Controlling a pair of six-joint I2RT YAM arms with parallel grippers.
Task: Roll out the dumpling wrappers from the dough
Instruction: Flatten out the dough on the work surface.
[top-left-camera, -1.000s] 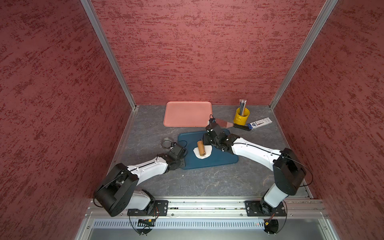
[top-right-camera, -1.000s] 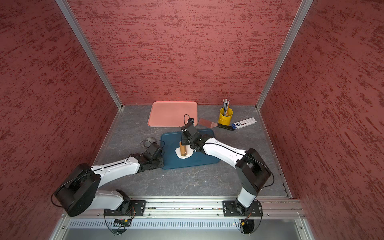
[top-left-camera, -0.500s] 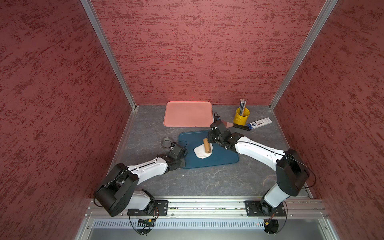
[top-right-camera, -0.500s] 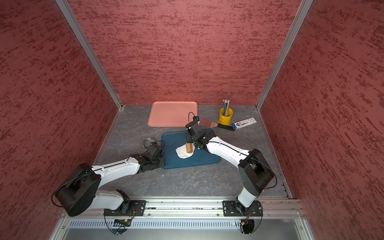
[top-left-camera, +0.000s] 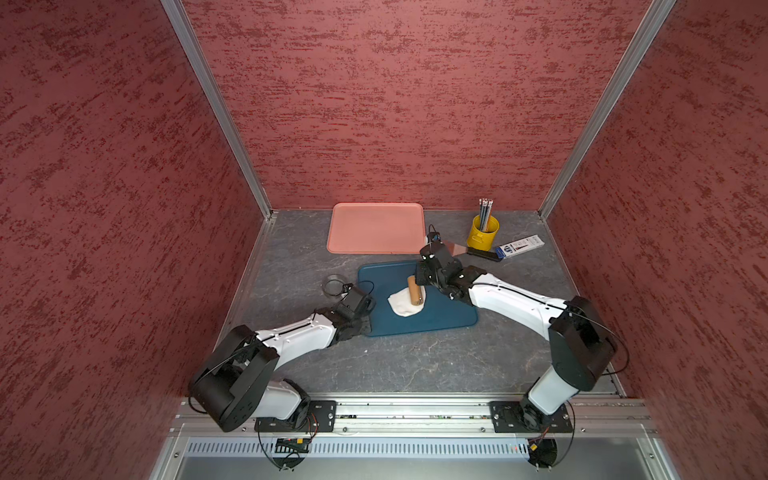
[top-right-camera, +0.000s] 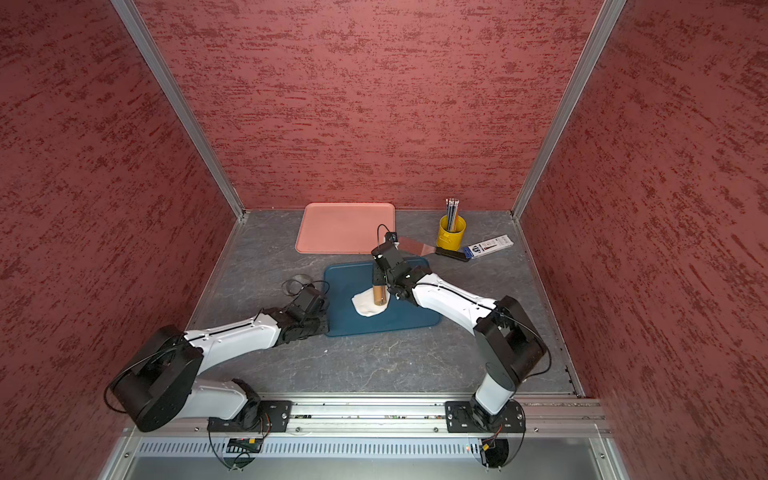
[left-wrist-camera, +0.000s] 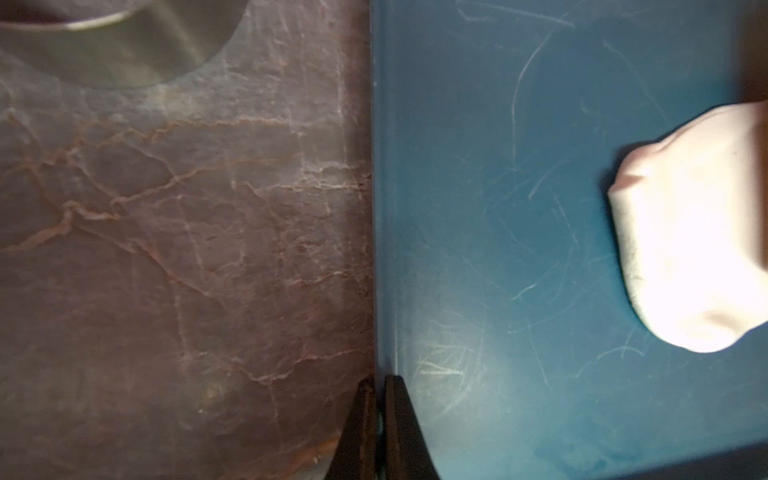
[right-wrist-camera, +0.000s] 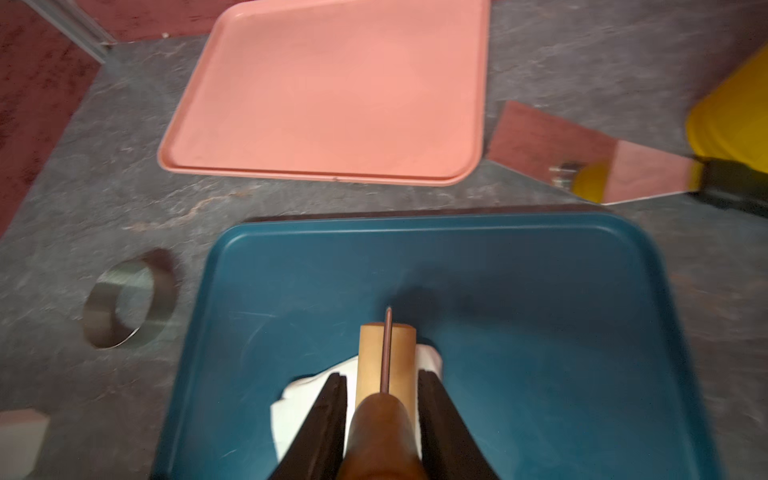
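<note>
The dough (top-left-camera: 400, 303) (top-right-camera: 363, 306) is a soft white irregular mass lying in the middle of the blue tray (top-left-camera: 436, 320). A wooden roller (top-left-camera: 414, 289) (right-wrist-camera: 386, 357) rests across the dough's far right part. My right gripper (right-wrist-camera: 383, 376) (top-left-camera: 420, 277) is shut on the roller's brown handle, a finger on each side. My left gripper (left-wrist-camera: 376, 380) (top-left-camera: 360, 308) is shut at the tray's left rim (left-wrist-camera: 376, 208), one finger on either side of it. The dough (left-wrist-camera: 685, 232) lies well away from that gripper. No dumpling wrappers are in view.
A pink tray (top-left-camera: 374, 228) lies behind the blue one. A metal ring (top-left-camera: 333, 284) (right-wrist-camera: 124, 299) stands left of the blue tray. At the back right are a yellow cup (top-left-camera: 482, 235) of pencils, a flat scraper (top-left-camera: 457, 248) and a pencil box (top-left-camera: 519, 245).
My right gripper has rolled the roller rightward across the dough, from its left part to its right part. The left arm has stayed put.
</note>
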